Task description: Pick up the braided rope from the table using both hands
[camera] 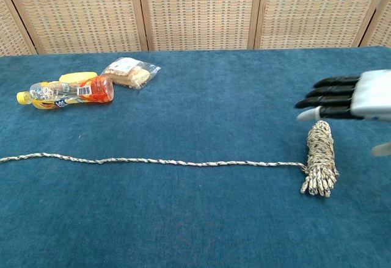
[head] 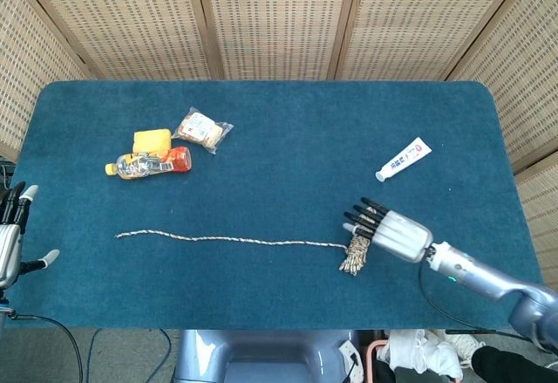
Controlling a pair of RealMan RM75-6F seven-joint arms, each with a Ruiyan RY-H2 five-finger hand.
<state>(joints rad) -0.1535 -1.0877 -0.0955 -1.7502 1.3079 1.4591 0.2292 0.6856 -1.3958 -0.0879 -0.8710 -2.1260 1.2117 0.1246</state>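
Blue felt table (head: pixel 288 130) fills the view, soft and matte. Across its near half the rope (head: pixel 235 241) lies, a thin straight tail ending in a knobbly coiled bundle at the right. The right hand (head: pixel 391 230) hovers over that bundle, fingers extended and spread, holding nothing, lined up to grasp. The left hand (head: pixel 10 242) waits off the left edge, fingers apart, empty, nearest the tail.
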